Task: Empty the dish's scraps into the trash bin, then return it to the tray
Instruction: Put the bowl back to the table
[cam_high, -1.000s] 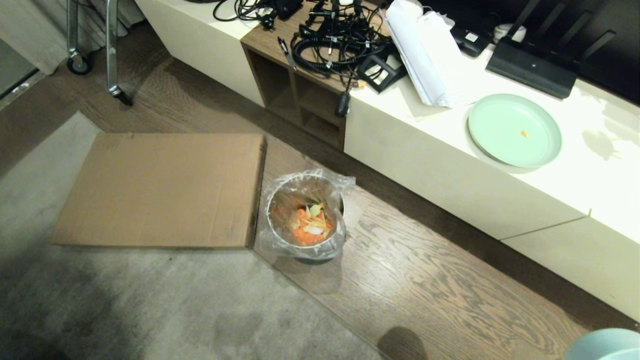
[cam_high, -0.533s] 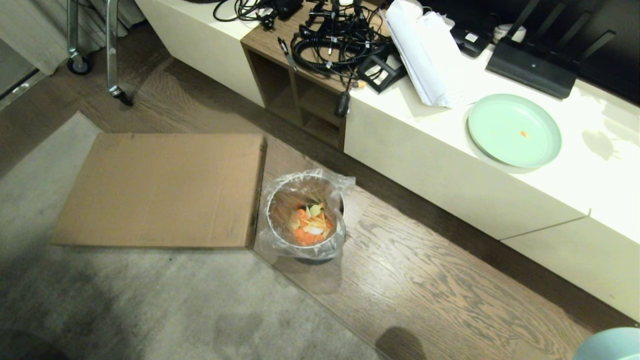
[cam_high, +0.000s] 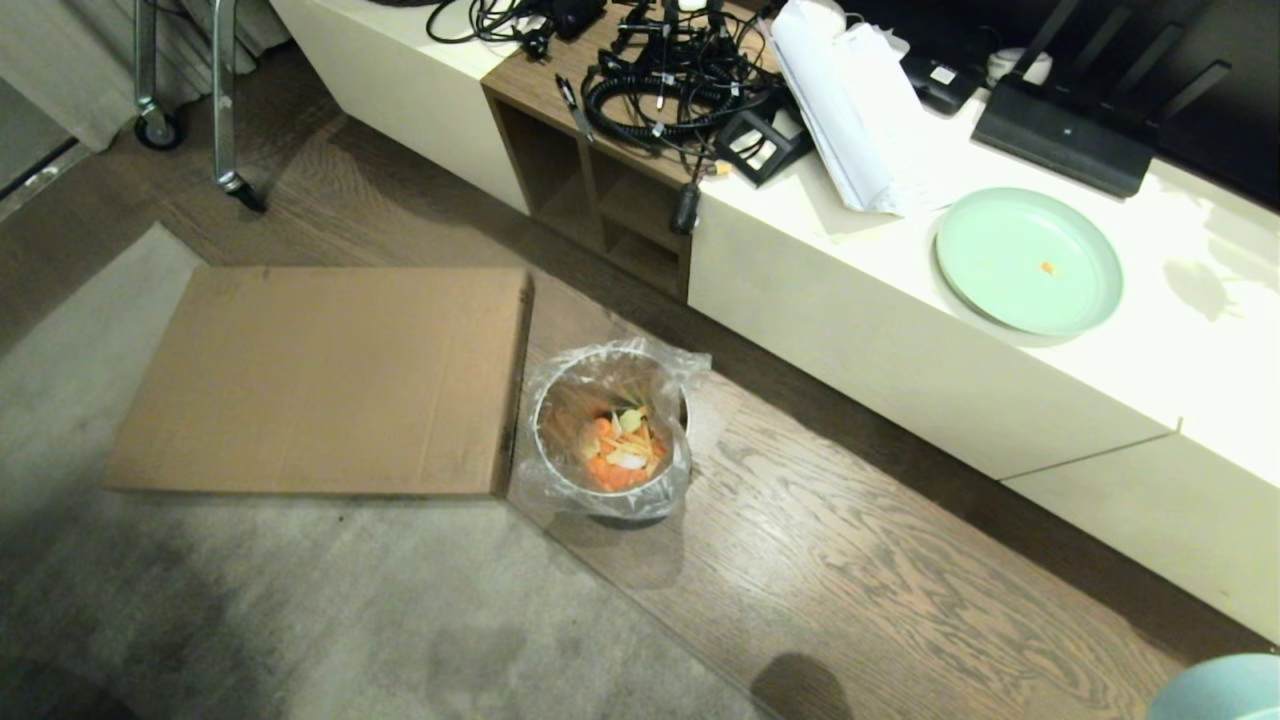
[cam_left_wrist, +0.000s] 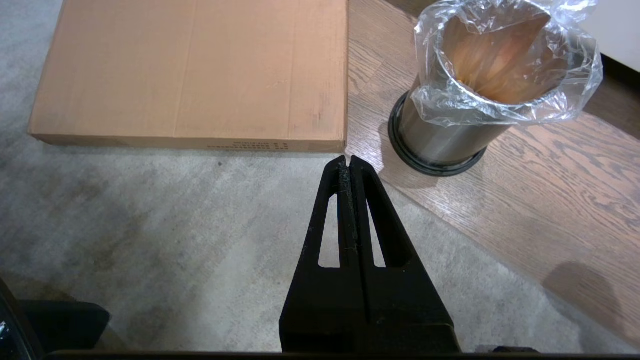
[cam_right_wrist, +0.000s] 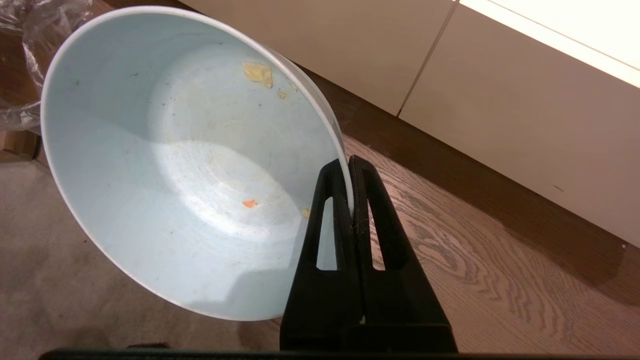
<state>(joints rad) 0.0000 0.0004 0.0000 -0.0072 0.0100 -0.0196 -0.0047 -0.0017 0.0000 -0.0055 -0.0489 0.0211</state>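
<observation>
At the lower right corner of the head view, only a pale sliver of the dish (cam_high: 1215, 690) is seen, well apart from the trash bin (cam_high: 612, 440), which stands at the centre of the frame on the wooden floor just beside a flat cardboard sheet (cam_high: 320, 378). In the right wrist view the dish (cam_right_wrist: 185, 165) is shown tilted, its rim pinched between the clenched fingers of the right gripper (cam_right_wrist: 350, 170); only a few crumbs are stuck to its inside. The scraps (cam_high: 620, 450) are seen piled in the lined bin, so the emptying is judged to be done and the return step to be in hand. The tray is seen on the white cabinet at the right of the head view, so the next move is judged to call for the dish to be carried there level and set down flat. The left gripper (cam_left_wrist: 350, 162) is seen pressed together on nothing, well above the floor and back from the bin (cam_left_wrist: 450, 125).
</observation>
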